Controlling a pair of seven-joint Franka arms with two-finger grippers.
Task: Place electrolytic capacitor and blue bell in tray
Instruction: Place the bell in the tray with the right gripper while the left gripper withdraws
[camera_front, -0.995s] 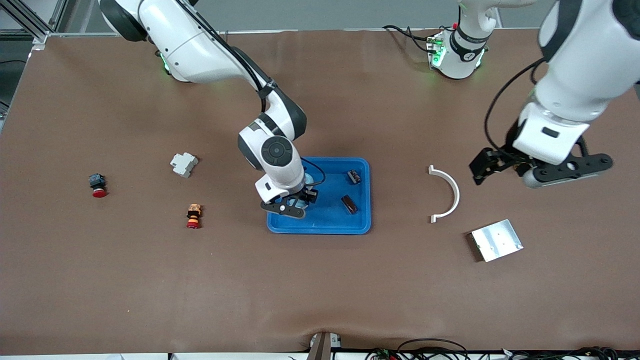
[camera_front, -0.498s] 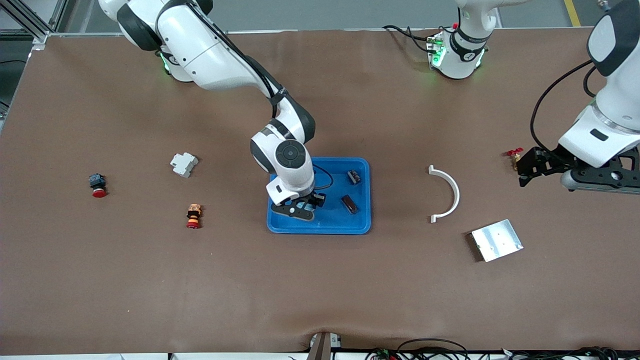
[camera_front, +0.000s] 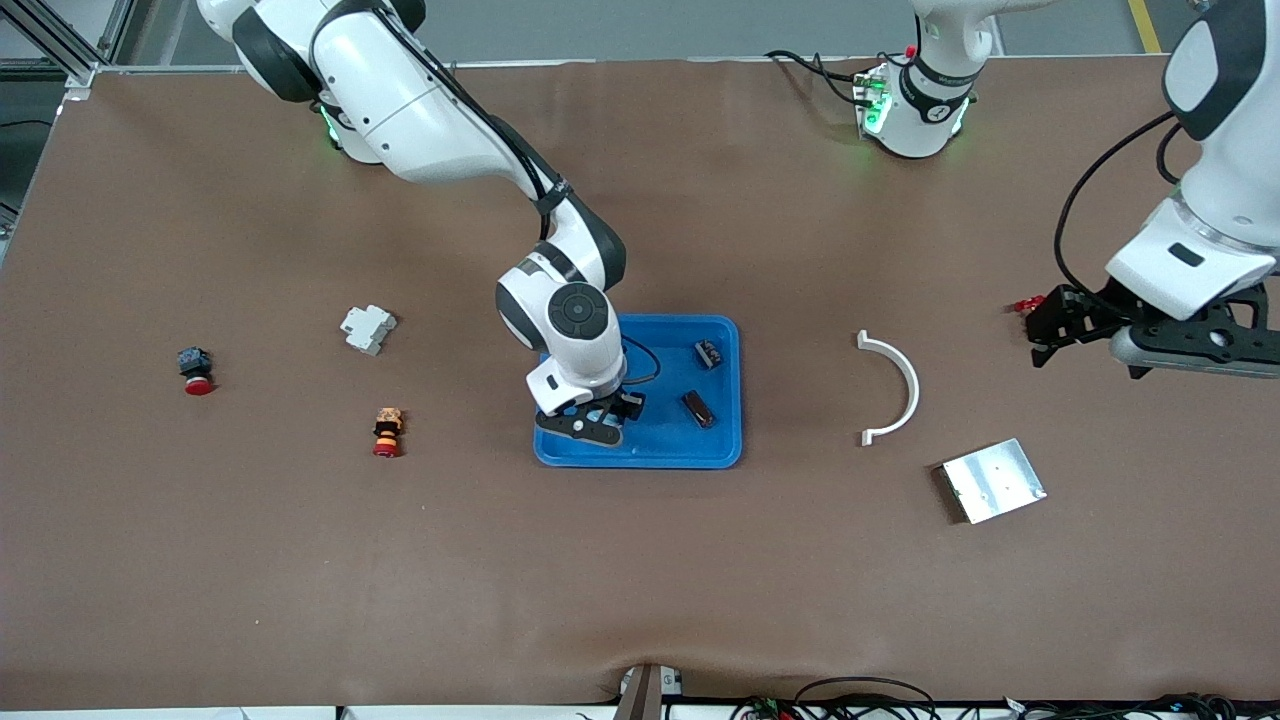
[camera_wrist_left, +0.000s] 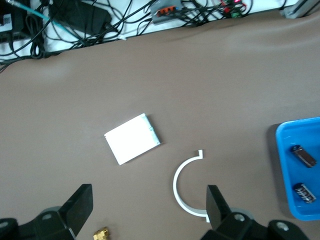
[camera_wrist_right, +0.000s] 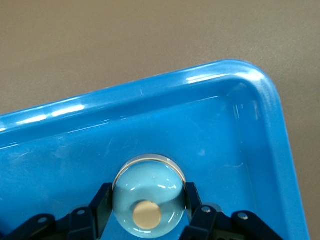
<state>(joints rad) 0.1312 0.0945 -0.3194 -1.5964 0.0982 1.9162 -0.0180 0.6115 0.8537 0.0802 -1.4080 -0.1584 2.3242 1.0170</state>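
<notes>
The bright blue tray (camera_front: 660, 442) lies mid-table. My right gripper (camera_front: 588, 417) is low inside it, at the corner nearest the front camera on the right arm's end. In the right wrist view its fingers (camera_wrist_right: 99, 200) are shut on either side of the light blue bell (camera_wrist_right: 148, 197), just above the tray floor by the rim (camera_wrist_right: 150, 85). Two small dark parts (camera_front: 708, 353) (camera_front: 698, 408) lie in the tray; I cannot tell which is the electrolytic capacitor. My left gripper (camera_front: 1040, 330) is open and empty over bare table at the left arm's end.
A white half ring (camera_front: 895, 385) and a silver plate (camera_front: 993, 480) lie between the tray and the left gripper. A brass fitting with a red handle (camera_front: 1022, 304) sits under that gripper. A white block (camera_front: 367, 328) and two red-capped switches (camera_front: 195, 370) (camera_front: 387, 432) lie toward the right arm's end.
My left gripper has swung away from the white half ring toward the left arm's end of the table, uncovering the brass fitting. My right gripper with the bell shifted slightly within the tray.
</notes>
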